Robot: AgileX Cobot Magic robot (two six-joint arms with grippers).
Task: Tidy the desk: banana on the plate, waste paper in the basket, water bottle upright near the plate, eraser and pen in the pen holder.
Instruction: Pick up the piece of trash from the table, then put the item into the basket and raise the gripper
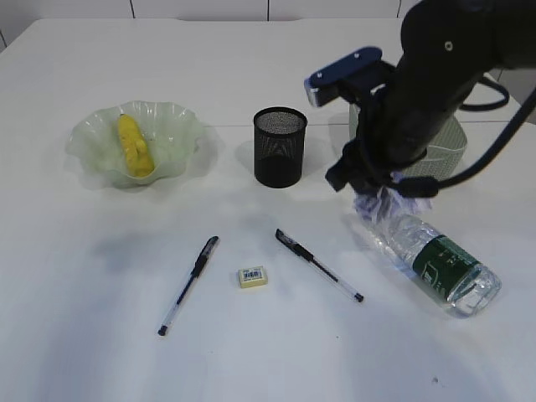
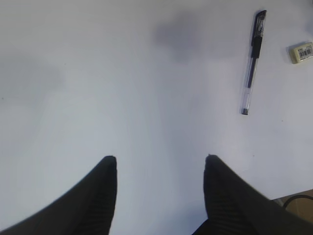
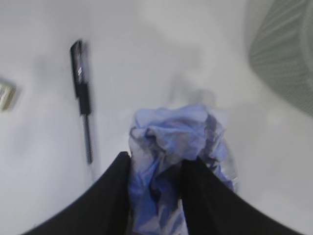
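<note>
My right gripper is shut on a crumpled bluish waste paper and holds it above the table, just in front of the pale green basket, which also shows in the right wrist view. A yellow banana lies on the translucent green plate. A clear water bottle with a green label lies on its side at the right. Two black pens and a yellow eraser lie in front of the black mesh pen holder. My left gripper is open and empty over bare table.
The left wrist view shows one pen and the eraser at its upper right. The right wrist view shows the other pen. A dark cable runs behind the right arm. The table's far edge runs along the top.
</note>
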